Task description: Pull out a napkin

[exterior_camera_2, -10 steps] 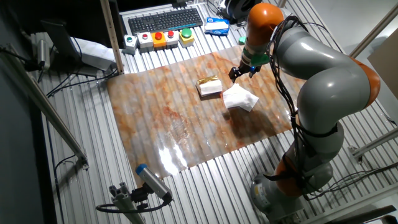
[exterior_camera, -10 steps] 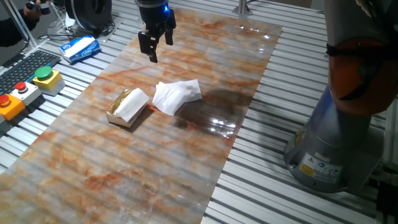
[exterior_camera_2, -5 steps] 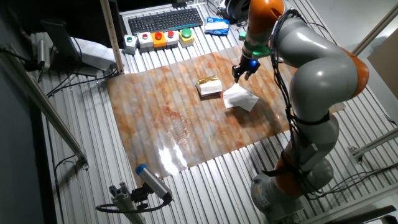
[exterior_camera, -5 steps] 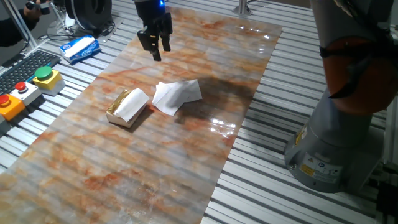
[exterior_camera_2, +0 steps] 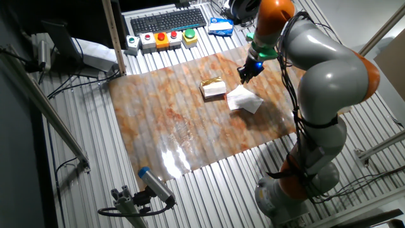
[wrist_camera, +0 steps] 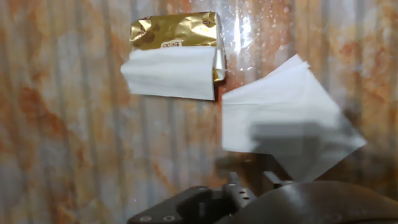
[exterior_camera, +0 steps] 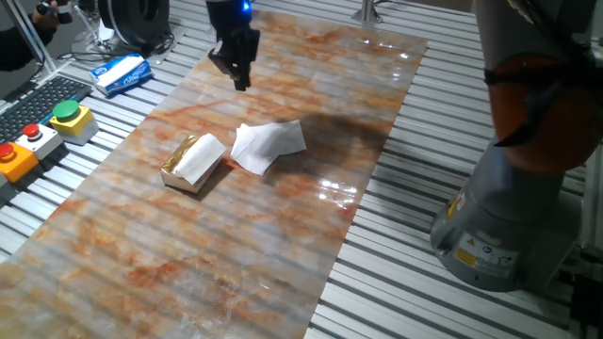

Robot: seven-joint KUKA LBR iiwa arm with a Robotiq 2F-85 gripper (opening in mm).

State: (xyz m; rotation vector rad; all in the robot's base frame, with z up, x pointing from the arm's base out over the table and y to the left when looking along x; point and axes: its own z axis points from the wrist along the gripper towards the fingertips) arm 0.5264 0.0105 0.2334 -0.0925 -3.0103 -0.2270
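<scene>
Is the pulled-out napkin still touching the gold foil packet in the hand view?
No, the napkin lies flat on the marbled mat beside the gold foil packet, with a strip of mat visible between them.

Glossy orange-brown marbled sheet [exterior_camera: 188,235] covers the ribbed grey aluminium counter [exterior_camera: 415,282]. Upper left of one fixed view: black keyboard [exterior_camera: 28,99], yellow box with green button [exterior_camera: 68,116], orange box with red button [exterior_camera: 11,155]. Overhead glare mid-sheet. Other fixed view, left: grey metal frame posts [exterior_camera_2: 44,107].

Matt white paper napkin [wrist_camera: 283,118], shiny gold foil packet [wrist_camera: 177,30], glossy marbled table [exterior_camera: 188,245].
</scene>
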